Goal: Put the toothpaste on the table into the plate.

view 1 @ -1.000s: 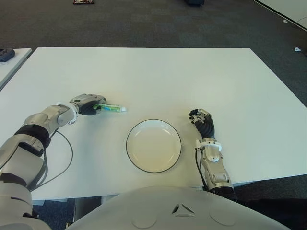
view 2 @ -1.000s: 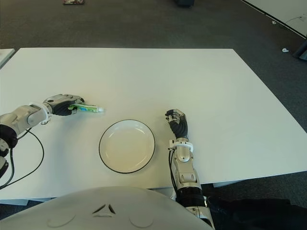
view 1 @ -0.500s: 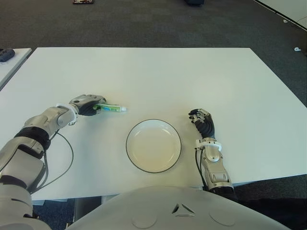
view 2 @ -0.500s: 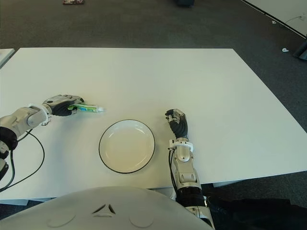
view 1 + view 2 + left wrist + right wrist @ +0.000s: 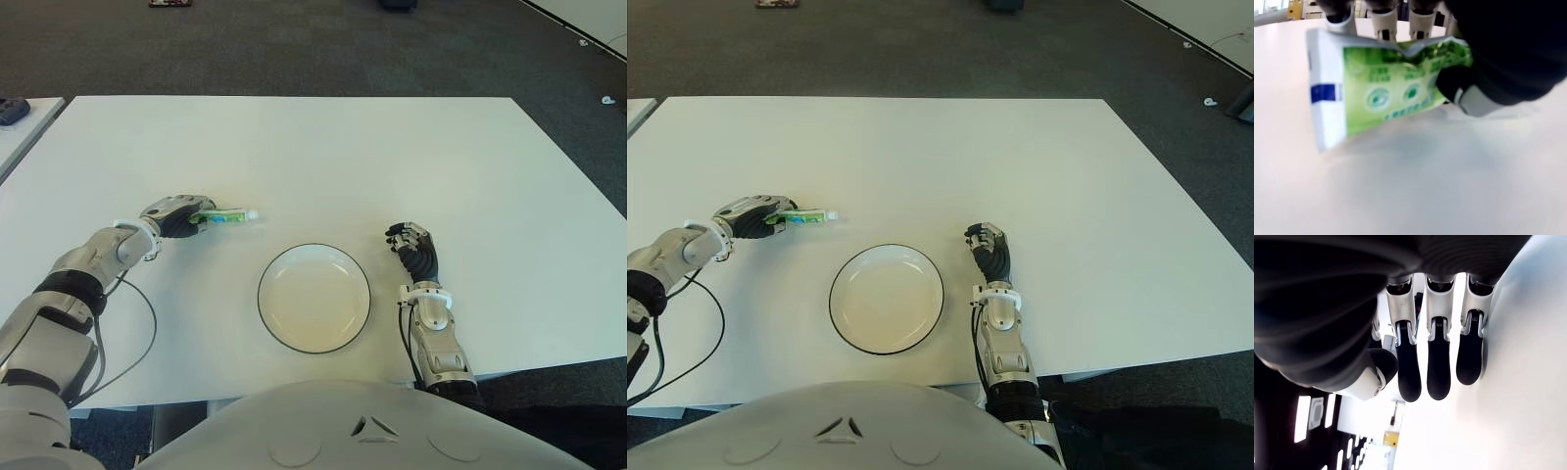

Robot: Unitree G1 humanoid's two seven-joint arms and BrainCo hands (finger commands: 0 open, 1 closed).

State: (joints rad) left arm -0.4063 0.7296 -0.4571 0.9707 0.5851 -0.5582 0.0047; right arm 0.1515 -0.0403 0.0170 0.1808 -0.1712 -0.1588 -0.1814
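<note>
Gripping the toothpaste (image 5: 223, 216) in curled fingers, the left hand (image 5: 174, 215) must carry it to the plate (image 5: 313, 298); right hand (image 5: 415, 251) relaxed, empty beside it.

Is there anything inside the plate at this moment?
Nothing: the plate shows only its bare white inside. The toothpaste is outside it, on the robot's left, gripped by the left hand. The right hand shows to the plate's right, holding nothing.
</note>
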